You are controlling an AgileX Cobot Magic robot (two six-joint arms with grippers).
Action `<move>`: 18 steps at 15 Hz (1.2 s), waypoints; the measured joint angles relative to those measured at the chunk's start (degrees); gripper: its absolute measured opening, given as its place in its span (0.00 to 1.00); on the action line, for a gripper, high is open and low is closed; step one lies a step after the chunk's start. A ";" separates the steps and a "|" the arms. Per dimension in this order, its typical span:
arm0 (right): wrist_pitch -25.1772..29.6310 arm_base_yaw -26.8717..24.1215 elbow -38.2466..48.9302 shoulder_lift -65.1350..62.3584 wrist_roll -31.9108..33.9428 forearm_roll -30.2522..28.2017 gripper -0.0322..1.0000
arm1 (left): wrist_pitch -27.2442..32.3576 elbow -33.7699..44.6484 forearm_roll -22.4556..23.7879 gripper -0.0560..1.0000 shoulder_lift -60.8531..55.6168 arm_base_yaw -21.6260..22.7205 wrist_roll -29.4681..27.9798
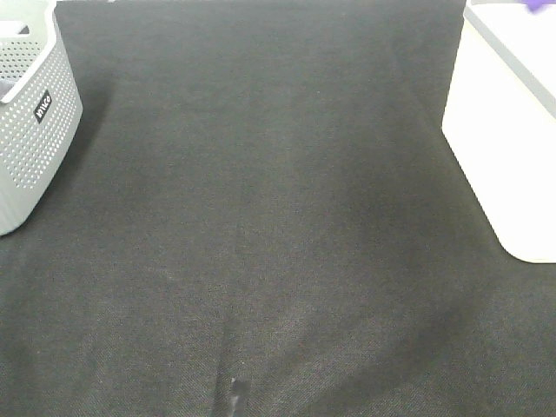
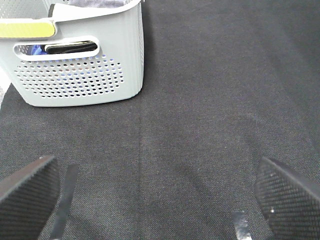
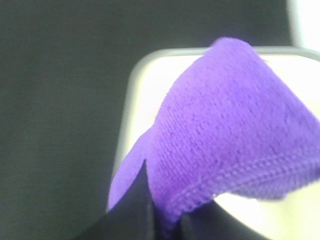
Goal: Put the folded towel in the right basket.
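The folded purple towel fills the right wrist view. My right gripper is shut on its lower edge and holds it over a corner of the white right basket. In the exterior high view that basket stands at the right edge, and a sliver of the purple towel shows at the top right corner; the right arm is out of view there. My left gripper is open and empty, low over the black cloth, with its dark pads wide apart.
A grey perforated basket stands at the far left; it also shows in the left wrist view with dark items inside. A black cloth covers the table. A small strip of tape lies near the front edge.
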 joint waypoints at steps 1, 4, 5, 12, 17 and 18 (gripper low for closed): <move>0.11 -1.32 0.06 0.80 0.06 -1.49 0.08 | 0.00 0.00 0.00 0.99 0.00 0.00 0.00; 0.46 -2.18 0.11 4.01 0.06 -3.04 0.08 | 0.00 0.00 0.00 0.99 0.00 0.00 0.00; 0.46 -2.18 0.11 5.27 0.06 -3.50 0.08 | 0.00 0.00 0.00 0.99 0.00 0.00 0.00; 0.46 -2.18 0.29 10.20 7.85 -10.66 0.89 | 0.00 0.00 0.00 0.99 0.00 0.00 0.00; 0.46 -0.97 0.29 8.59 7.68 -2.01 0.98 | 0.00 0.00 0.00 0.99 0.00 0.00 0.00; 0.46 0.46 0.29 6.82 7.39 -0.57 0.98 | 0.00 0.00 0.00 0.99 0.00 0.00 0.00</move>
